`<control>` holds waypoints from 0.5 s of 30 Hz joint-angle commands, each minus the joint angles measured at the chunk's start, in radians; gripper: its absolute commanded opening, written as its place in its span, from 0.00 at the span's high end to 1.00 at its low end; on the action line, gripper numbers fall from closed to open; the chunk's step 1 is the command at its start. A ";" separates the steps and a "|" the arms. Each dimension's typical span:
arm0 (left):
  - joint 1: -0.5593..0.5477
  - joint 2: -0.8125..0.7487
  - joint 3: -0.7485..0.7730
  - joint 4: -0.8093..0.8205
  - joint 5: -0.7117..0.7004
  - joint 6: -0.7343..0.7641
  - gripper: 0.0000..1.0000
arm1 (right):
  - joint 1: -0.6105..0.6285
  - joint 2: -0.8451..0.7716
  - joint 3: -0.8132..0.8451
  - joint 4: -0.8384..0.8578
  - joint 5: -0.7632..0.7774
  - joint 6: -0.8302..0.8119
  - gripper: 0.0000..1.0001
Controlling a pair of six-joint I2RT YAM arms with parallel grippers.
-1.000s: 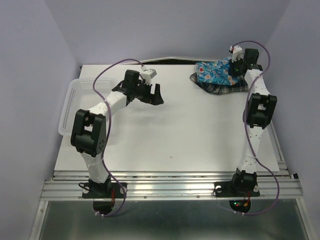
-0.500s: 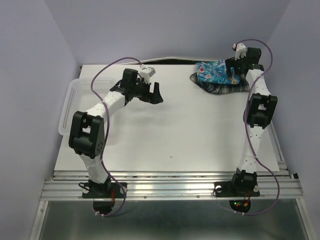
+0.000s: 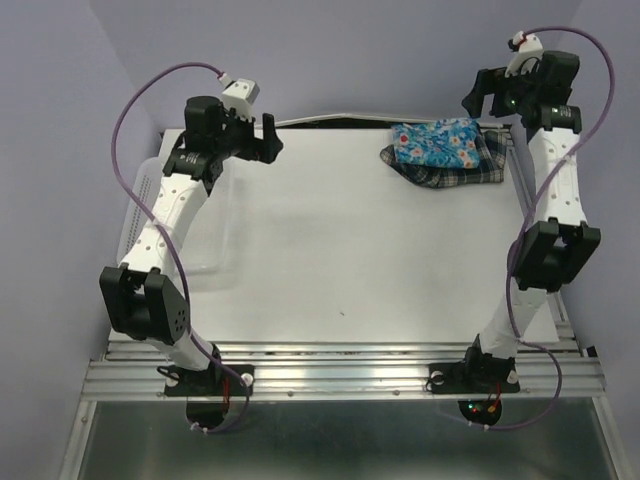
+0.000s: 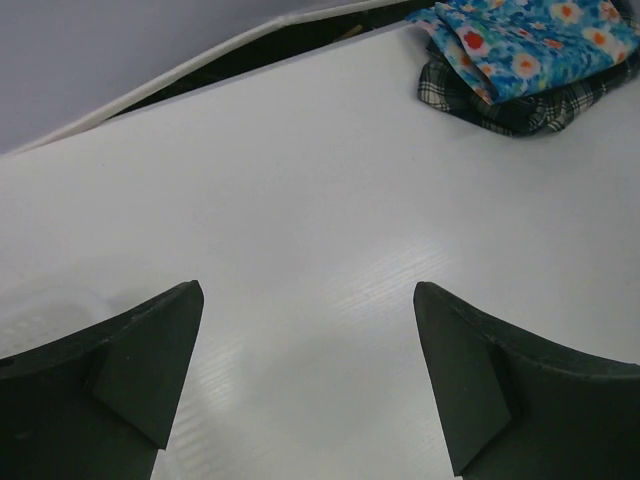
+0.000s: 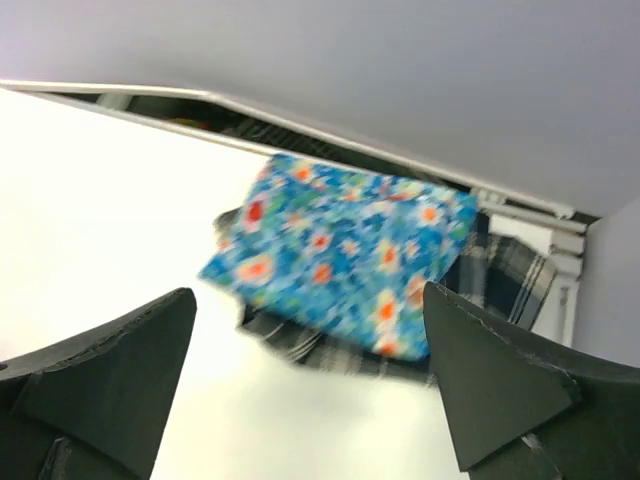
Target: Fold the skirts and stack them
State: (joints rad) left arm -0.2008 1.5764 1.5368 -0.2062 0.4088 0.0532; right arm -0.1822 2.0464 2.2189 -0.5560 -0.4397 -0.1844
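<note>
- The blue floral skirt (image 3: 437, 143) lies folded on top of the dark plaid skirt (image 3: 452, 178), and together they make one small stack.
- The stack sits at the far right corner of the white table (image 3: 340, 250), close to the back edge.
- The plaid skirt shows under the floral one mainly along the near side and on the right; the rest of it is covered.
- In the right wrist view the floral skirt (image 5: 340, 250) looks flat and roughly rectangular, with the plaid skirt (image 5: 512, 270) coming out at its right and lower edges. This picture is a little blurred.
- I see the right gripper (image 3: 483, 104) hanging high over that corner, clear of the cloth. Its fingers are spread wide and they carry nothing (image 5: 310, 297).
- The left gripper (image 3: 270, 138) is up over the far left part of the table, well apart from the stack. Its fingers are also spread wide and hold nothing (image 4: 308, 290).
- From the left wrist camera I see only bare table between the fingers, and the two skirts (image 4: 530, 45) far off in the upper right corner.
- A white lattice basket (image 3: 135, 215) stands at the left edge of the table, partly hidden behind the left arm.
</note>
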 commanded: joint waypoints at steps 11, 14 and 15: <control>0.011 -0.410 -0.455 -0.015 -0.203 0.166 0.02 | -0.005 -0.678 -1.006 -0.018 -0.229 0.120 0.00; 0.011 -0.469 -0.538 -0.016 -0.234 0.178 0.02 | -0.005 -0.755 -1.094 -0.004 -0.223 0.114 0.00; 0.011 -0.480 -0.550 -0.015 -0.240 0.180 0.02 | -0.005 -0.767 -1.134 0.001 -0.222 0.115 0.00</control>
State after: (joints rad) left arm -0.1886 1.1568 1.0332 -0.2653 0.2253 0.1913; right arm -0.1822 1.3888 1.1404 -0.5865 -0.6334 -0.0521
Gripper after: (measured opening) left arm 0.985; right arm 0.998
